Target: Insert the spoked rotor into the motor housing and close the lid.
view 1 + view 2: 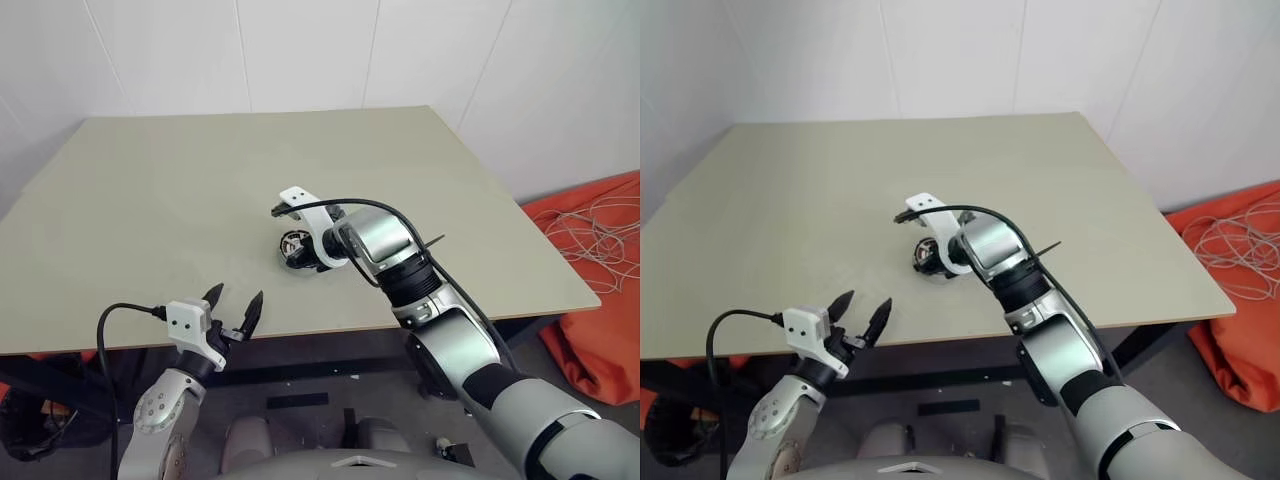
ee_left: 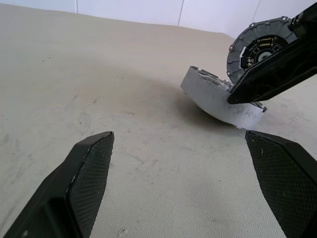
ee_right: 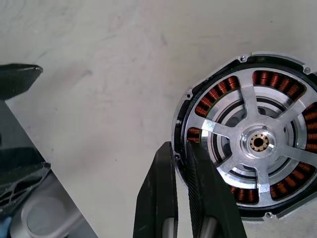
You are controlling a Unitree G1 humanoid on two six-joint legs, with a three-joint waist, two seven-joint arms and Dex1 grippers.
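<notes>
Where the beige rectangular tabletop (image 1: pixel 180 200) meets its near edge, the left gripper (image 1: pixel 238 310) hangs level with its two black fingers spread wide, holding nothing. Farther in, near the table's middle, the right gripper (image 3: pixel 184 163) angles down with its fingers pressed together, pinching the rim of the round silver-rimmed motor housing with copper-orange windings (image 3: pixel 198 106). Seated inside the housing is the silver spoked rotor (image 3: pixel 257 144), hub facing outward. From the left wrist, the housing (image 2: pixel 257 49) stands tilted on edge. No writing can be read anywhere.
</notes>
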